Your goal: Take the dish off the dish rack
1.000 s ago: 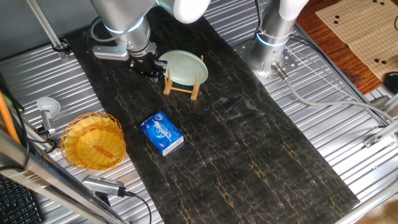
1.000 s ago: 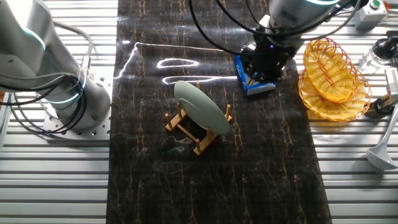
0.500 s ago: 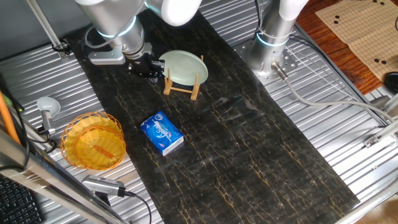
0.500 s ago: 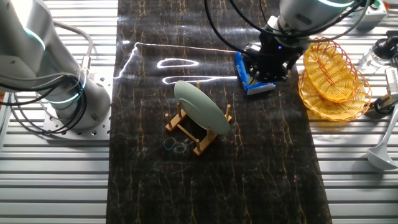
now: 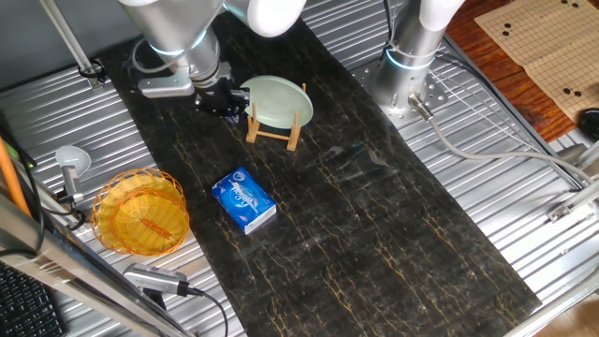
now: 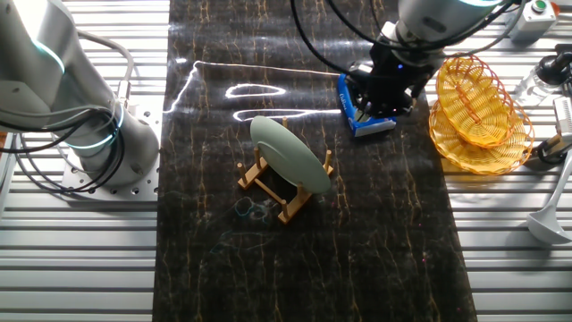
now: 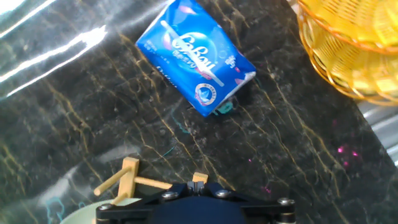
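The pale mint-green dish (image 5: 274,99) stands on edge in the small wooden dish rack (image 5: 277,137) at the far end of the dark mat. In the other fixed view the dish (image 6: 291,154) leans across the rack (image 6: 266,185). My gripper (image 5: 226,99) hangs just left of the dish's rim, above the mat, not touching it. In the other fixed view the gripper (image 6: 380,93) is beyond the rack, over the blue pack. In the hand view the jaws (image 7: 199,182) stand together with nothing between them. Rack pegs (image 7: 127,179) and a sliver of dish (image 7: 78,218) show at bottom left.
A blue tissue pack (image 5: 243,200) lies on the mat in front of the rack; it also shows in the hand view (image 7: 196,59). A yellow-orange woven basket (image 5: 140,212) sits at the mat's left edge. A second arm's base (image 5: 404,70) stands at the back right.
The gripper has stayed in place beside the dish. The dish, rack, pack and basket have not moved.
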